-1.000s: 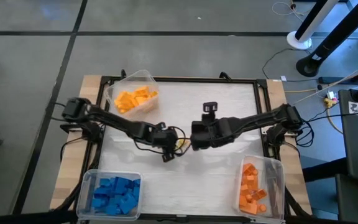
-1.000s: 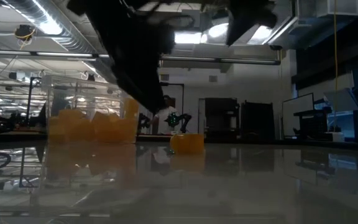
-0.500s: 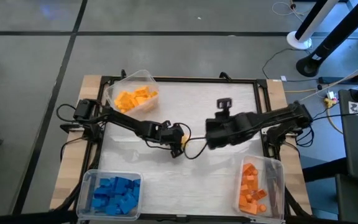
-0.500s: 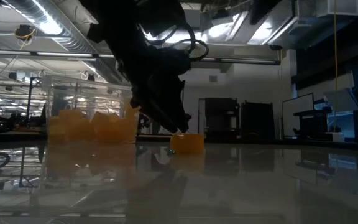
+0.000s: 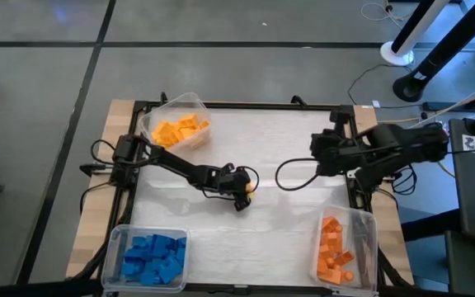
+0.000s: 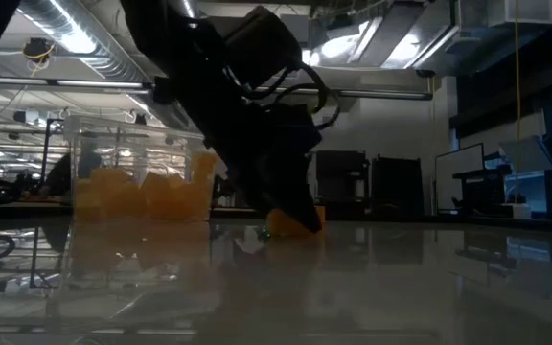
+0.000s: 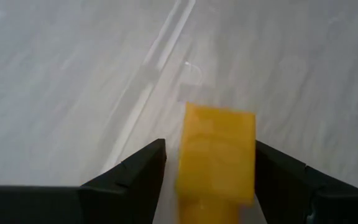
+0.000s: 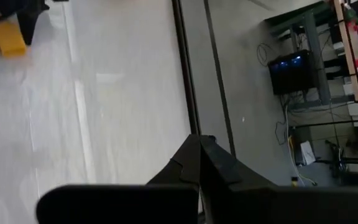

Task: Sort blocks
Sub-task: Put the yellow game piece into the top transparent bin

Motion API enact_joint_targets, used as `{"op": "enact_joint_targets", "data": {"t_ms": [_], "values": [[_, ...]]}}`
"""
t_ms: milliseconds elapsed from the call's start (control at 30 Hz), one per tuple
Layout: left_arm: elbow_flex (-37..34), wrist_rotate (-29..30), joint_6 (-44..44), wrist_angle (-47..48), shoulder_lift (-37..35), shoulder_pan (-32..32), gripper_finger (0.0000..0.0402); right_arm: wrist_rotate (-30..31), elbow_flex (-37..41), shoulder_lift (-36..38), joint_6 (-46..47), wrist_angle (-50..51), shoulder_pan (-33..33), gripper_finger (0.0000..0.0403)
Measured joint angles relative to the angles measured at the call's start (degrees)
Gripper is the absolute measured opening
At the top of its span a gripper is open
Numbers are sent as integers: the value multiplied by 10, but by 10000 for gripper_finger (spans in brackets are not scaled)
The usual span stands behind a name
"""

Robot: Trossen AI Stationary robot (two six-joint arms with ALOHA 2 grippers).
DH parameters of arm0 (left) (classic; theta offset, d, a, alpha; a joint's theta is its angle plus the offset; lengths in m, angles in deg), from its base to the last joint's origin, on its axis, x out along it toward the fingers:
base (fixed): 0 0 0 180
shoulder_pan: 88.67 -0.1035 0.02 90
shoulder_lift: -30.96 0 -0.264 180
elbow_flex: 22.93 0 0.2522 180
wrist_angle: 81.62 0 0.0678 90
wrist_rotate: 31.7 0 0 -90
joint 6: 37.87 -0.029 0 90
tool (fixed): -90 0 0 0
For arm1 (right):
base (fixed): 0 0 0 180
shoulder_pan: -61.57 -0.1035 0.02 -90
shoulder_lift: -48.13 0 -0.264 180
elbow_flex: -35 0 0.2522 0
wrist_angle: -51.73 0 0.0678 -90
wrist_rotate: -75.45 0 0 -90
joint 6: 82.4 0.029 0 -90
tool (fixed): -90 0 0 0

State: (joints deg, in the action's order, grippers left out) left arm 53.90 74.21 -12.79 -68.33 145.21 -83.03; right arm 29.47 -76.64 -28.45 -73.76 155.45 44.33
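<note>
White and glossy, the bench [image 5: 279,140] sits inside a dark frame on a grey floor, with three clear bins on it: one of yellow-orange bricks [image 5: 180,130] at about 11 o'clock, one of blue bricks [image 5: 155,257] at 7 o'clock, one of orange bricks [image 5: 334,250] at 5 o'clock. Only one loose brick shows, a yellow brick [image 7: 216,152] lying near the middle of the bench.

The left tool [image 5: 243,195] is down over that brick with its fingers [image 7: 135,171] apart, one on each side of it, close but not visibly clamped. The right tool [image 8: 197,163] is drawn back toward the 3 o'clock edge, fingers pressed together and empty.

The step in hand looks like the pickup of this yellow brick. To do it well, the left tool should sit low enough that both fingers meet the brick's flat side walls rather than its studs, keep the brick centred between them so neither finger shoves it across the slick surface, and close squarely before lifting. Straight-up lift first; then carry toward the 11 o'clock bin, which seems the matching colour.
</note>
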Motion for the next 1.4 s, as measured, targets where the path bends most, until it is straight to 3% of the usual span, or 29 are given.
{"op": "enact_joint_targets", "data": {"t_ms": [200,333,400,467,733,833,967,1300,1400], "values": [[2,2,-17,-23,17,-13,199,-46,80,56,-2,-1,0,1],[1,2,-67,-22,11,-13,148,-52,173,122,22,-42,-1,1],[0,2,-89,-20,4,-13,117,-57,236,164,21,-110,-1,1],[0,2,-104,-12,-3,-13,114,-77,307,208,-5,-205,-1,1],[-1,2,-181,-10,-60,-13,114,-253,607,356,-210,-713,0,1],[0,3,-207,-8,-101,-14,114,-321,699,373,-266,-878,0,1],[0,18,-230,47,-171,-17,114,-333,784,375,-296,-1013,0,1],[0,173,-256,291,-408,-66,114,-362,877,385,-318,-1155,1,1],[0,181,-220,368,-464,-110,114,-367,892,398,-353,-1183,0,1]]}}
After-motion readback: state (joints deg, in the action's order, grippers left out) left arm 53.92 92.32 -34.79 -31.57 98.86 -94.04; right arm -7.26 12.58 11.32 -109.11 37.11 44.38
